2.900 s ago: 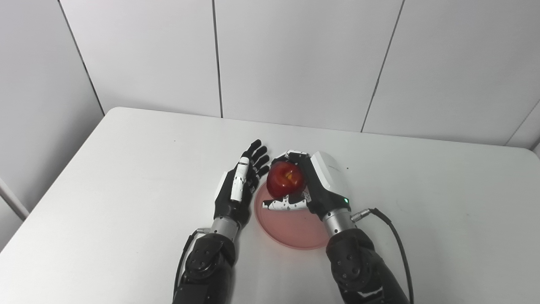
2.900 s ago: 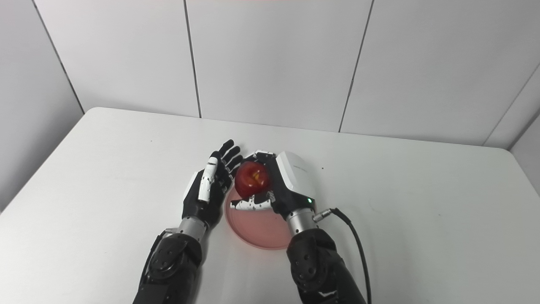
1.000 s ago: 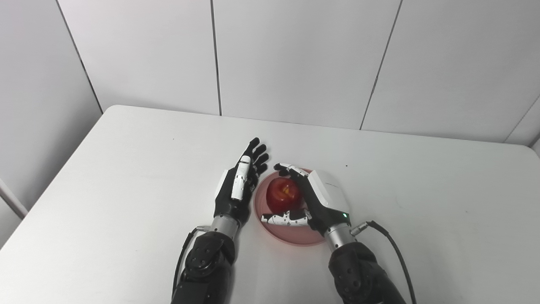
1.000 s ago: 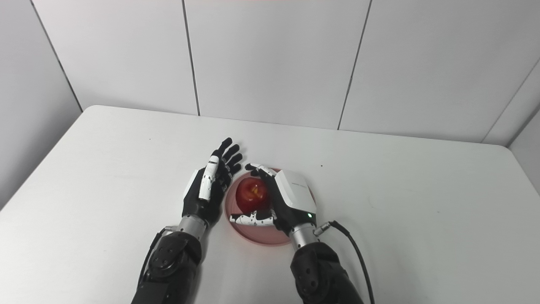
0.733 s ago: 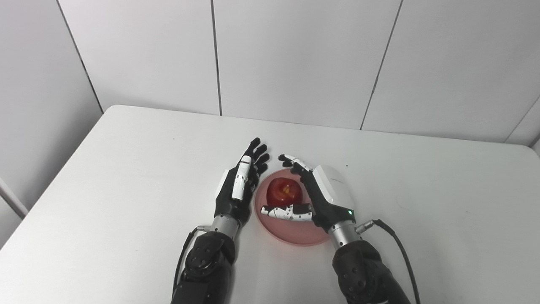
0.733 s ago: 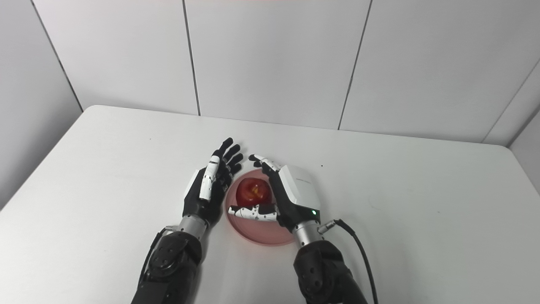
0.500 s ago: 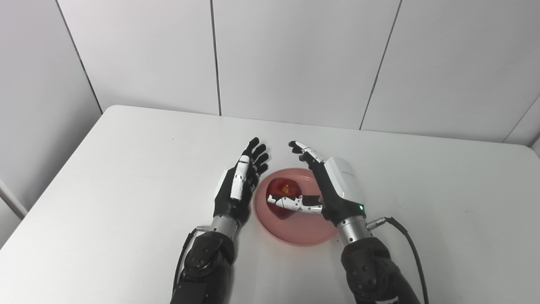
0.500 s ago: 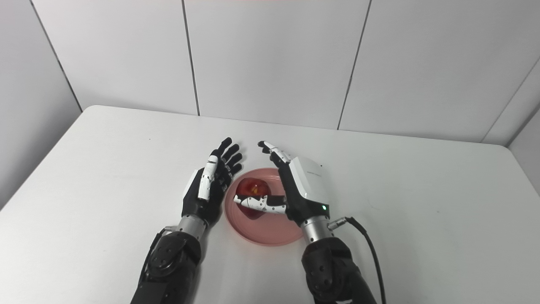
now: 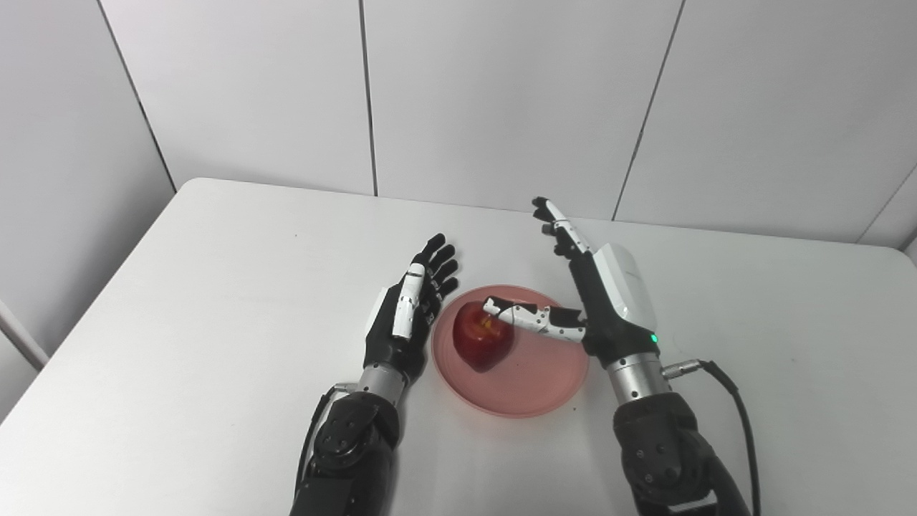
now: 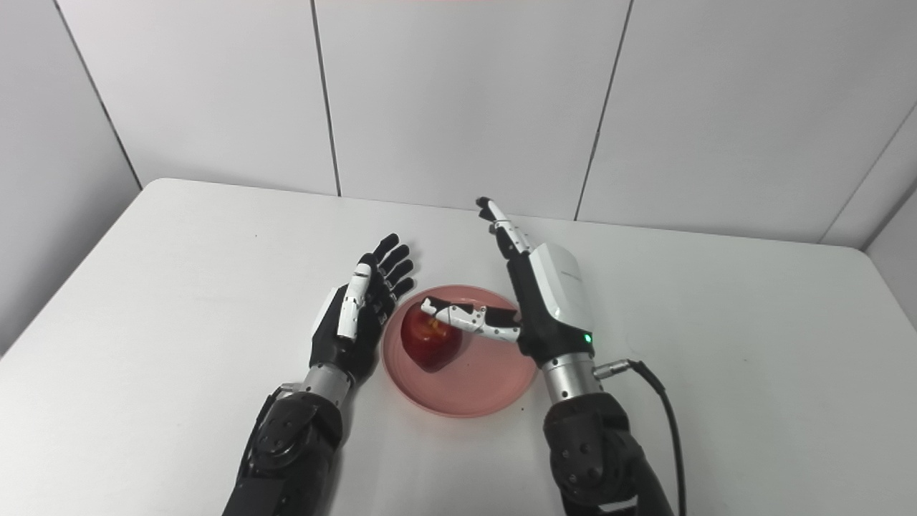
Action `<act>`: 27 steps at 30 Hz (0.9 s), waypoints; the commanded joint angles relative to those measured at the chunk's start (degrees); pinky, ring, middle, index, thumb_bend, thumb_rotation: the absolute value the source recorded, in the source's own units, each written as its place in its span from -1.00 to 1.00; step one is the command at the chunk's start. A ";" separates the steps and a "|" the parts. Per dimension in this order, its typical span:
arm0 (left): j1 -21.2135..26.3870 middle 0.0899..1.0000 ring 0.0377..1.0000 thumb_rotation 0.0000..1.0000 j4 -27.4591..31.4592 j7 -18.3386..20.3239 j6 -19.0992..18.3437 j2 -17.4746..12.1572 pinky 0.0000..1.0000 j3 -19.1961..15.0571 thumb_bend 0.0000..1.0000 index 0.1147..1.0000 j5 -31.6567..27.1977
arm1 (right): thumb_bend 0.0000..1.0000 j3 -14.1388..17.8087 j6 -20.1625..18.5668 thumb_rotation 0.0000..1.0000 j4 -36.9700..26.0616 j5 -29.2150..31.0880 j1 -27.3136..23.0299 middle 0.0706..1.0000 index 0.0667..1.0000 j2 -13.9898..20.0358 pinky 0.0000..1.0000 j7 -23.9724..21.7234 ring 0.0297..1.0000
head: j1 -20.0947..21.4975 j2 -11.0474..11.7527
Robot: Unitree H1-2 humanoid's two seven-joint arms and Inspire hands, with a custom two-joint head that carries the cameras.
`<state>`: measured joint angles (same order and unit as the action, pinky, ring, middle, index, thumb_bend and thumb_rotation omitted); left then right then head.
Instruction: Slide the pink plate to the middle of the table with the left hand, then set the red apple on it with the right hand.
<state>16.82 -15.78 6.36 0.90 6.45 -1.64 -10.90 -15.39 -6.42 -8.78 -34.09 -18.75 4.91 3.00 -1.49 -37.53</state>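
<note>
A red apple rests on the left part of the pink plate, which lies near the middle of the white table. My right hand is raised above the plate's right side, open, fingers stretched up and away, its thumb reaching over the apple's top without holding it. My left hand stands open on its edge just left of the plate's rim, fingers straight and pointing away from me. The same apple and plate show in the right eye view.
A black cable loops from my right wrist toward the bottom edge. The table's back edge meets a white panelled wall. A tiny dark speck lies at the far left of the table.
My right hand let go of the apple, opened wide and rose up and to the right. The apple now rests on the plate. My left hand has stayed in place.
</note>
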 commanded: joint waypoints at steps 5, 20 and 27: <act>-2.43 0.88 0.87 1.00 -2.98 -0.10 -0.45 -1.08 0.89 -0.22 -0.29 0.84 0.26 | 1.00 3.82 3.62 0.26 -2.71 1.14 0.84 0.78 0.83 1.70 0.59 2.12 0.74 | 0.08 0.07; -3.03 0.89 0.87 1.00 -1.56 0.36 -0.93 -1.70 0.90 -0.14 -0.28 0.85 0.05 | 0.97 9.64 5.35 0.99 -0.30 7.17 8.59 0.84 0.90 1.16 0.64 4.40 0.78 | -0.31 0.03; -3.31 0.89 0.87 1.00 -1.03 0.34 -1.12 -1.92 0.90 -0.08 -0.28 0.85 0.13 | 0.80 11.14 8.71 1.00 4.53 18.27 9.74 0.94 0.96 1.31 0.70 0.61 0.87 | -0.73 0.02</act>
<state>16.54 -15.14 6.63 0.72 5.86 -1.37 -10.90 -4.52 -1.84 -3.68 -17.84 -8.21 6.15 4.09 -2.20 -37.53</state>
